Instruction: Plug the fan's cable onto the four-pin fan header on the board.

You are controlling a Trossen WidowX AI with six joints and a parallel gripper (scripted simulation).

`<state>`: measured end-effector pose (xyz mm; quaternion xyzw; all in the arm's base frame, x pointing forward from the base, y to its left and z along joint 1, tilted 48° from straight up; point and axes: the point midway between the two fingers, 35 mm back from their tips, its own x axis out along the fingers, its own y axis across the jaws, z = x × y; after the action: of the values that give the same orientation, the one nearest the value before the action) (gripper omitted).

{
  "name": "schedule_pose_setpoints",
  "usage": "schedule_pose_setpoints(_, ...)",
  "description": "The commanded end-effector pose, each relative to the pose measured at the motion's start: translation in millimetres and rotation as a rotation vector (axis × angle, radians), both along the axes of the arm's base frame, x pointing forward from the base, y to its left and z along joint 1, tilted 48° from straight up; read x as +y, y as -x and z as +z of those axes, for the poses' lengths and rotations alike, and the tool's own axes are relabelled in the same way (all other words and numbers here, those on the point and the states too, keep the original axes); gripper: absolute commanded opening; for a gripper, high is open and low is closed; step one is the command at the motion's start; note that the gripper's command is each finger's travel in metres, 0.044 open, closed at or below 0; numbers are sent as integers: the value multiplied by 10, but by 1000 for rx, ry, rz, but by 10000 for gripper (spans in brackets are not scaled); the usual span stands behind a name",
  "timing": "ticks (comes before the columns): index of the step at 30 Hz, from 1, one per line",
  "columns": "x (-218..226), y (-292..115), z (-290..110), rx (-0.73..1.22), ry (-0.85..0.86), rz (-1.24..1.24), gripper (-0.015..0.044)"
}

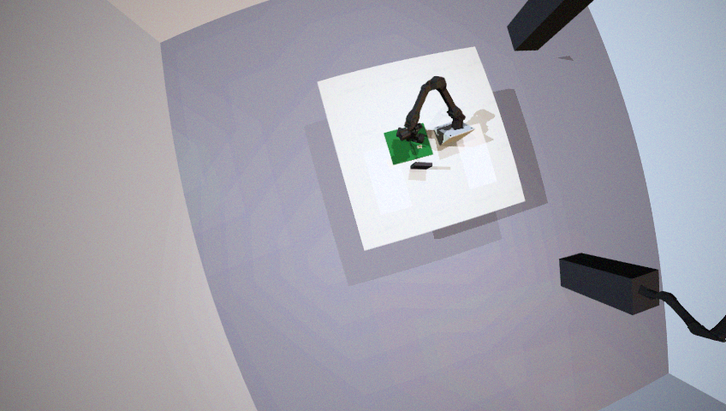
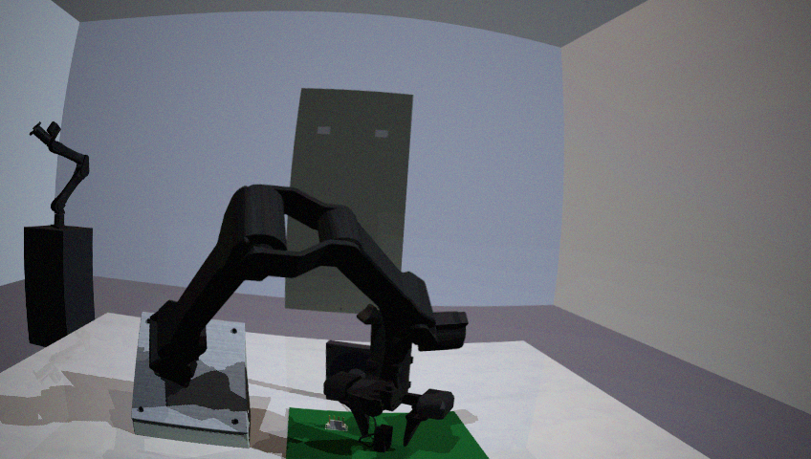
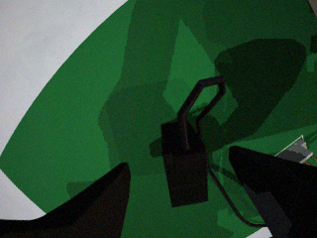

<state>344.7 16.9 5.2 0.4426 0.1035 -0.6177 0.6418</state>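
Note:
The green board (image 1: 402, 155) (image 2: 447, 437) (image 3: 86, 106) lies on the white table. The small black plug (image 2: 383, 436) (image 3: 185, 175) stands on the board with a thin cable loop (image 3: 206, 89) rising from it. My gripper (image 1: 414, 136) (image 2: 385, 439) (image 3: 178, 162) is low over the board and open, with one finger on each side of the plug and gaps showing on both sides. The four-pin header (image 2: 337, 424) (image 3: 296, 151) sits a little to one side of the plug. The black fan (image 1: 421, 164) (image 2: 339, 355) lies off the board, partly hidden behind the wrist.
The arm's grey base plate (image 1: 455, 133) (image 2: 190, 398) stands beside the board on the white table (image 1: 432, 213) (image 2: 569, 409). A black pedestal (image 1: 606, 282) (image 2: 56, 284) with another arm stands away from the table.

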Motion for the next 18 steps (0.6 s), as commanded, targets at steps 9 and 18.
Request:
schedule_pose_setpoints(9, 5, -3, 6, -2, 0, 0, 20)
schedule_pose_setpoints(18, 358, 109, 335, 5, 6, 7, 0)
